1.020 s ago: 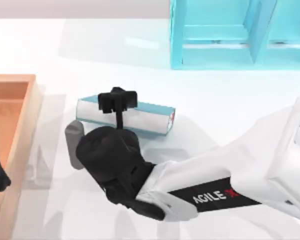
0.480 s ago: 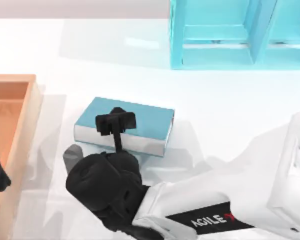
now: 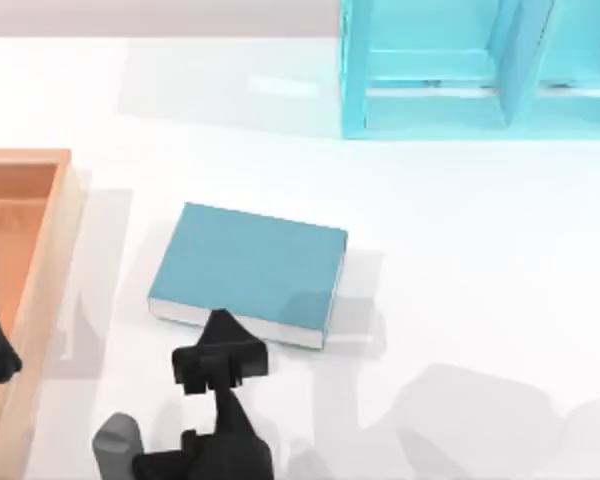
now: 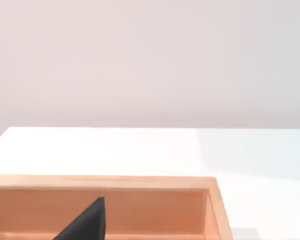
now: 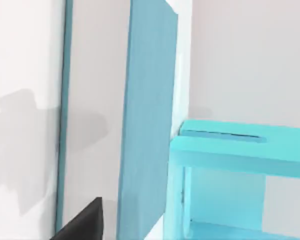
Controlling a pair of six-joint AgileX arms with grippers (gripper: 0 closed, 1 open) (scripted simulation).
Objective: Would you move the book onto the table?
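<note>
While the thick teal book (image 3: 248,272) lies flat on the smooth white table (image 3: 460,250), right jaws (image 3: 218,362) sit released

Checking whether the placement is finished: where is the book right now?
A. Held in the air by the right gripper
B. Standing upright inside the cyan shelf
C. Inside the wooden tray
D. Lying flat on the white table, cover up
D: the book lies flat on the table, with the right gripper beside its near edge, not gripping it.
</note>
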